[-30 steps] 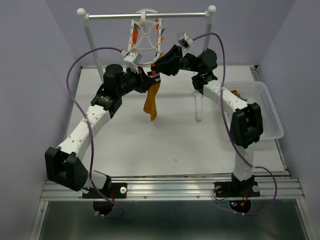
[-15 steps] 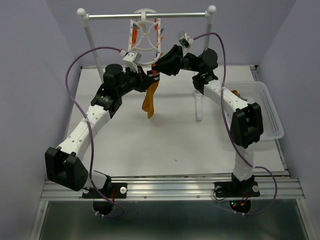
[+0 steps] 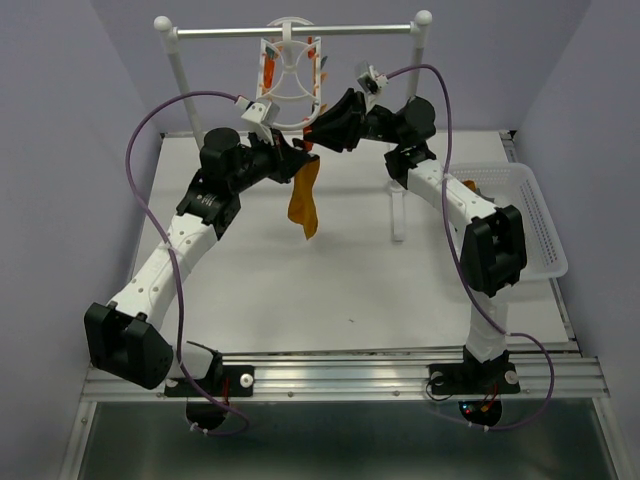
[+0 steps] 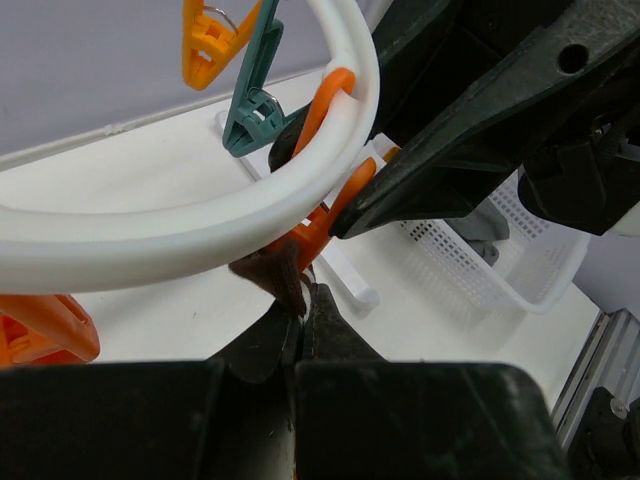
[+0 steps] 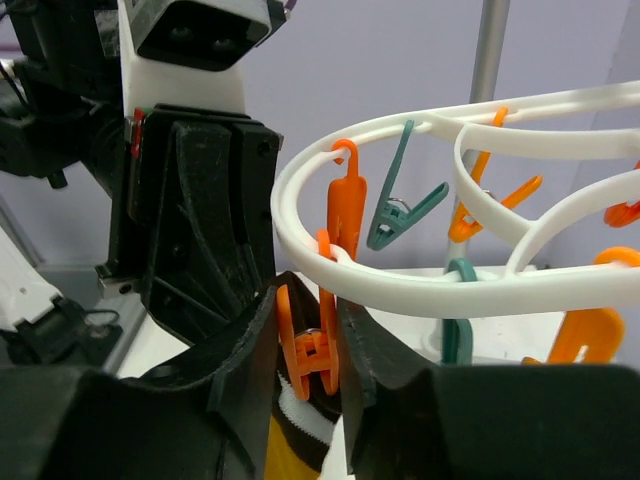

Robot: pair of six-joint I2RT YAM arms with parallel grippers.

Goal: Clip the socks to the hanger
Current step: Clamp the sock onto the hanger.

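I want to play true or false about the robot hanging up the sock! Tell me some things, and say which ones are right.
1. The left pincer is shut on the mustard sock's dark cuff. True.
2. The right pincer squeezes a teal clip. False: it grips an orange clip.
3. The hanger lies flat on the table. False: it hangs from the rail.
4. The mustard sock dangles above the table. True.
5. The basket sits at the table's left side. False: it is at the right edge.
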